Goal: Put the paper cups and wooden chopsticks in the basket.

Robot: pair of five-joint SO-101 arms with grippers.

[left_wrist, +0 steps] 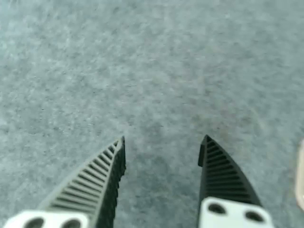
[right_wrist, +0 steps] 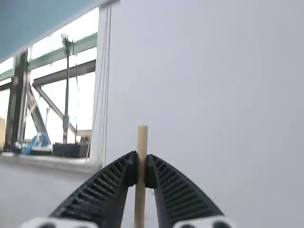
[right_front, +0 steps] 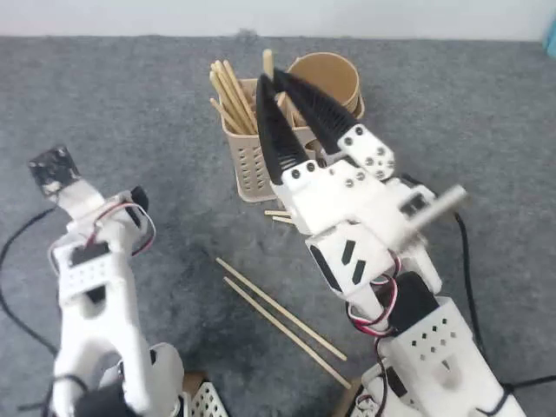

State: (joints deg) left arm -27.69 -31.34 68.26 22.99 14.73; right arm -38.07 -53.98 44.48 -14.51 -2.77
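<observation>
High view: right hand (right_front: pixel 271 78) hangs over the beige slotted plastic basket (right_front: pixel 252 169) near the far edge of the grey felt-topped table (right_front: pixel 130 104), w/ a brown paper cup (right_front: pixel 328 76) beside it. Two loose wooden chopsticks (right_front: pixel 282 314) lie nearer the near edge.

Left wrist view: left hand (left_wrist: pixel 161 142) is apart, nothing in it, over bare table.

Right wrist view: right hand (right_wrist: pixel 141 159) is clamped on one pale wooden chopstick (right_wrist: pixel 142 135), right at the tips. Risk: a thin hold, so the stick could pivot, catch the basket rim or the sticks inside, and drop outside.
</observation>
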